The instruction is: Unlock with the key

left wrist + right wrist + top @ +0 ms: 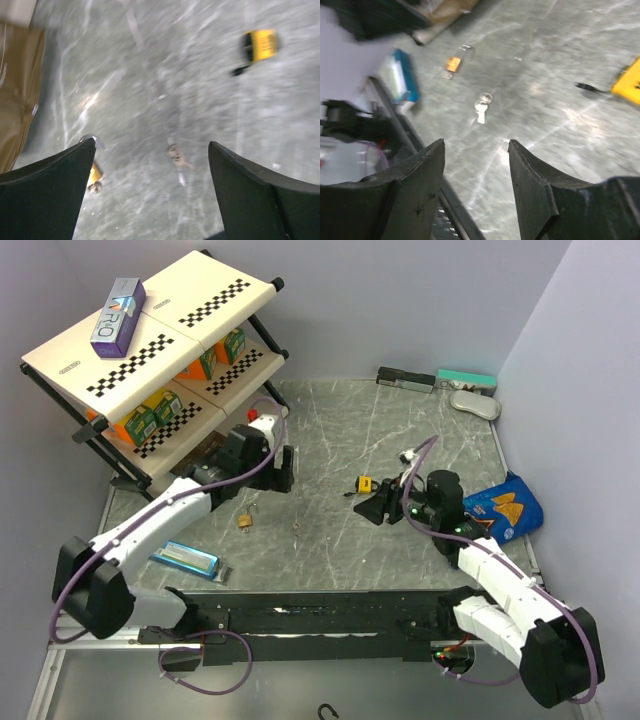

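Note:
A small brass padlock (244, 522) lies on the grey table with its shackle up. In the left wrist view the padlock (93, 172) sits half behind my left finger. A small silver key (297, 529) lies loose to its right, also visible as the key (176, 154) and the key (482, 105). My left gripper (285, 475) hovers above them, open, with nothing between its fingers (60, 185). My right gripper (368, 510) is open and empty too, pointing toward the key and the padlock (455, 61).
A yellow padlock-like item (365, 483) with a black strap lies by the right gripper. A blue box (185, 558) lies at the near left, a shelf rack (150, 350) with cartons stands at the back left, and a blue snack bag (505, 505) is at right.

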{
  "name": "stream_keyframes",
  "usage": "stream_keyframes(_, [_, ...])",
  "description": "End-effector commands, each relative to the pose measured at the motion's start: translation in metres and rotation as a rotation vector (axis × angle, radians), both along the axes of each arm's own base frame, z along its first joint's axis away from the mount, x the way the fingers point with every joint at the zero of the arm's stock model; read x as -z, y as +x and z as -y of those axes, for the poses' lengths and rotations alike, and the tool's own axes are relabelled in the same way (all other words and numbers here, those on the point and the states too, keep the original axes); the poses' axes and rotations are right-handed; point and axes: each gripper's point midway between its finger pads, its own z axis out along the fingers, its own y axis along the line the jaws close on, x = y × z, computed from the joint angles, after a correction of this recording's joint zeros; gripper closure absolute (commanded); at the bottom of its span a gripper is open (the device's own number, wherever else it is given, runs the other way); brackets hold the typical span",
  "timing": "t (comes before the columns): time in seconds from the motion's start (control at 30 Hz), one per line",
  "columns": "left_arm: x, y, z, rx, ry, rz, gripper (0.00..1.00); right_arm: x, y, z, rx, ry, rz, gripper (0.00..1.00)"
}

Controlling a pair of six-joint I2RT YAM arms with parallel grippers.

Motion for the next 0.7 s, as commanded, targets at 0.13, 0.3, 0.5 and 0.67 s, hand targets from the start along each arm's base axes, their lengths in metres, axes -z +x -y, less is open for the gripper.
stream_keyframes(0.13, [-0.072,0.022,-0.023,0.038,-0.227,0.107,0.01,0.009,0.012,-0.015,0.094,-0.348,0.055,0.36])
stream_keyframes(0.3, [-0.068,0.016,-0.045,0.054,-0.268,0.161,0.01,0.018,0.007,-0.059,0.018,-0.37,0.037,0.36])
stream_keyframes(0.5, [-0.072,0.019,-0.082,-0.105,-0.176,0.291,0.01,0.045,0.017,-0.101,-0.042,-0.531,0.006,0.36])
stream_keyframes(0.67, [-0.063,0.016,-0.07,-0.067,-0.219,0.249,0.01,0.07,0.028,-0.133,-0.063,-0.632,-0.012,0.39])
